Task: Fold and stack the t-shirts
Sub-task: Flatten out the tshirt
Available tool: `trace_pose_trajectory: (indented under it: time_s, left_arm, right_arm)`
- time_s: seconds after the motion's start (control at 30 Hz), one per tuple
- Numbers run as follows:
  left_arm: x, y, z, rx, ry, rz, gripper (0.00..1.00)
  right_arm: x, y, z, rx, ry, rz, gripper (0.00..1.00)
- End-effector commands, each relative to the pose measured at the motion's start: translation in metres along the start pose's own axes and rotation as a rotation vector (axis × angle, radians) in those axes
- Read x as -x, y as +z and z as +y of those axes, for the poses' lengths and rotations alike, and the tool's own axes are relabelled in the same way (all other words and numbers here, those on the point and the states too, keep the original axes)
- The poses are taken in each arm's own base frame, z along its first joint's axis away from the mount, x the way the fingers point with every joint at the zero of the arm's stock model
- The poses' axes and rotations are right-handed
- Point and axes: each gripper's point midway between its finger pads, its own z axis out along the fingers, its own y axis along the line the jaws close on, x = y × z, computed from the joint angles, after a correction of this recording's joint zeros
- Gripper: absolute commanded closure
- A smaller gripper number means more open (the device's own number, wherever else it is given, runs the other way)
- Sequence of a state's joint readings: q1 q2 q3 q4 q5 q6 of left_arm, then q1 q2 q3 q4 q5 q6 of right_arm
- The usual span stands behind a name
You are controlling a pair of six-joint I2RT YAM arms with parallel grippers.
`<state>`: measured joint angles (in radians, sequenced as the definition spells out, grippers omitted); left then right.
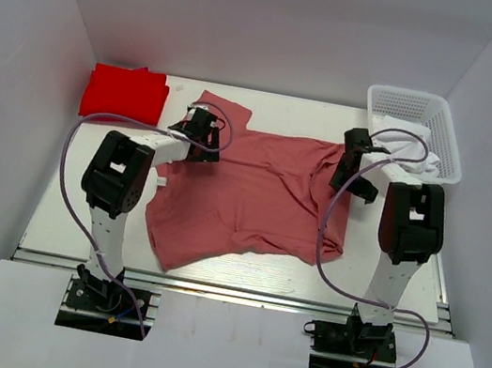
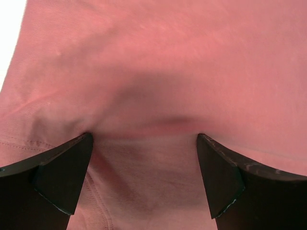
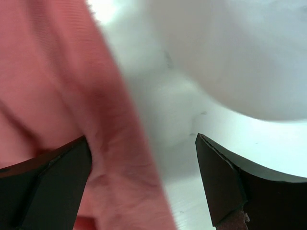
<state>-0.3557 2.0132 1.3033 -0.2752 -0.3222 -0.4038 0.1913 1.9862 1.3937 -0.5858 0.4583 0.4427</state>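
Note:
The rose-pink t-shirt (image 1: 254, 190) lies spread on the table, partly rumpled. The bright red t-shirt (image 1: 126, 93) lies folded at the far left. My left gripper (image 1: 198, 140) is open, low over the pink shirt's left shoulder; cloth (image 2: 144, 163) fills the space between its jaws. My right gripper (image 1: 355, 170) is open at the shirt's right edge; the pink edge (image 3: 115, 182) lies between its jaws beside bare table.
A white mesh basket (image 1: 445, 133) with white cloth (image 1: 410, 148) in it stands at the far right. White walls close in the table on three sides. A metal rail (image 1: 228, 286) runs along the near edge.

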Motion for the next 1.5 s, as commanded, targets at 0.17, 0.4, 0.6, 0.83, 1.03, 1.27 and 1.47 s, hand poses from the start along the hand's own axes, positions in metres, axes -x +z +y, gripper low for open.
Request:
trace_pose_trajectory:
  time_s: [0.17, 0.4, 0.6, 0.83, 1.03, 1.27, 1.47]
  left_arm:
    - [-0.04, 0.017, 0.078, 0.21, -0.029, 0.171, 0.0]
    - [-0.004, 0.015, 0.091, 0.202, -0.02, 0.096, 0.0]
    - [0.029, 0.021, 0.07, 0.072, 0.054, 0.045, 0.0]
    - [0.085, -0.025, 0.02, -0.169, 0.127, -0.116, 0.0]
    - [0.064, -0.071, 0.009, -0.318, 0.063, -0.117, 0.0]
    - [0.011, -0.083, 0.007, -0.391, 0.017, -0.048, 0.0]
    - [-0.021, -0.071, 0.014, -0.364, -0.011, 0.019, 0.0]
  right_arm:
    - [-0.013, -0.011, -0.065, -0.057, 0.1, 0.0, 0.11]
    - [-0.001, -0.018, -0.06, 0.116, 0.068, -0.03, 0.11]
    - [0.019, -0.027, -0.09, 0.078, 0.119, -0.091, 0.09]
    - [0.036, -0.091, -0.039, 0.405, 0.01, -0.219, 0.11]
    - [-0.031, -0.133, 0.021, 0.613, -0.216, -0.2, 0.13]
    - [-0.103, -0.138, 0.053, 0.692, -0.403, -0.059, 0.28]
    - [-0.12, -0.126, 0.057, 0.63, -0.416, -0.042, 0.38]
